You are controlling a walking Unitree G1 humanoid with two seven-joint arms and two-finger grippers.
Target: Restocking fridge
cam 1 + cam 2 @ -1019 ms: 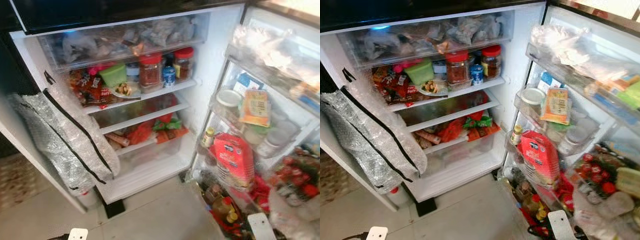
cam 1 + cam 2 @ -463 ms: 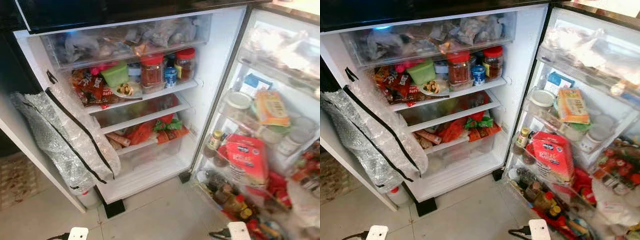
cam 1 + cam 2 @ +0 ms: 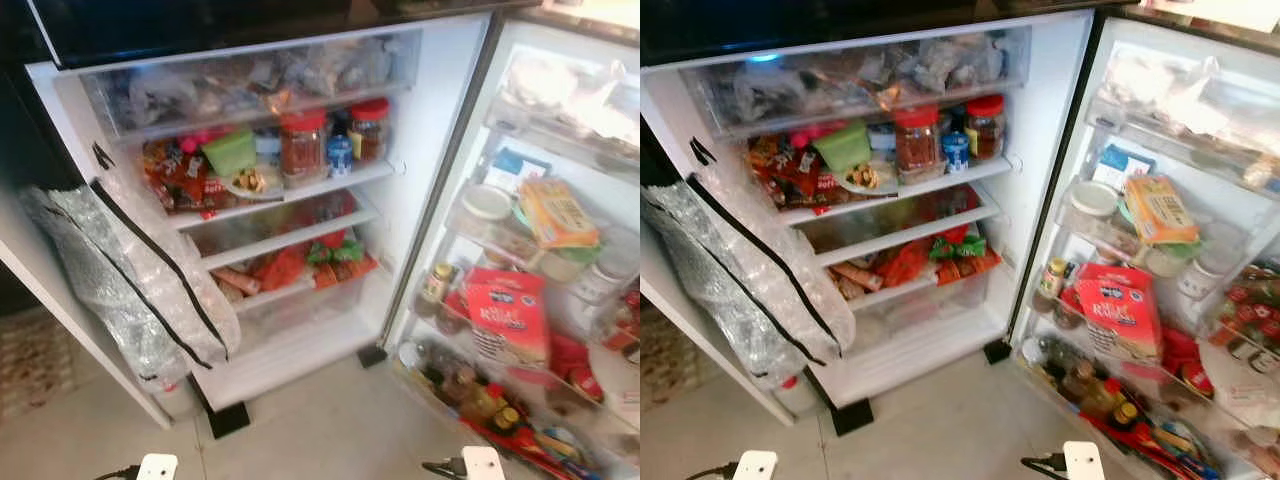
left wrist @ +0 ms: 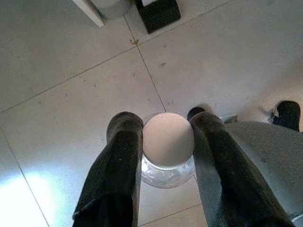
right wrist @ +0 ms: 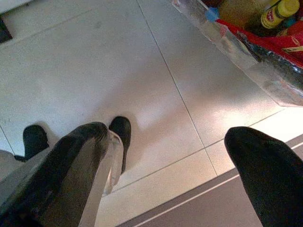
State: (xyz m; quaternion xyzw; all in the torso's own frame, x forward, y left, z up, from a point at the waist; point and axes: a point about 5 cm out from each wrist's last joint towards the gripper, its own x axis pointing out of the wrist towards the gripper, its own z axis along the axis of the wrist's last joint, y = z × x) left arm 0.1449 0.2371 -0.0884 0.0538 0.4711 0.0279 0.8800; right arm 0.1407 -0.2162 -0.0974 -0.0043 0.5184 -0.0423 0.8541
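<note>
Pinching a white-lidded jar (image 4: pixel 167 146) low over the floor tiles (image 4: pixel 71 94), the left gripper (image 4: pixel 163 142) is leaving its glass body in view; the right gripper (image 5: pixel 170 156) is hanging spread, facing the open fridge (image 3: pixel 420 150).

Pale tiled floor (image 3: pixel 330 430) (thin grout lines)

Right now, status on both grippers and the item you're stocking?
Left gripper shut on white-lidded jar, low over floor. Right gripper open, idle. Fridge open, shelves crowded; nothing blocking.
</note>
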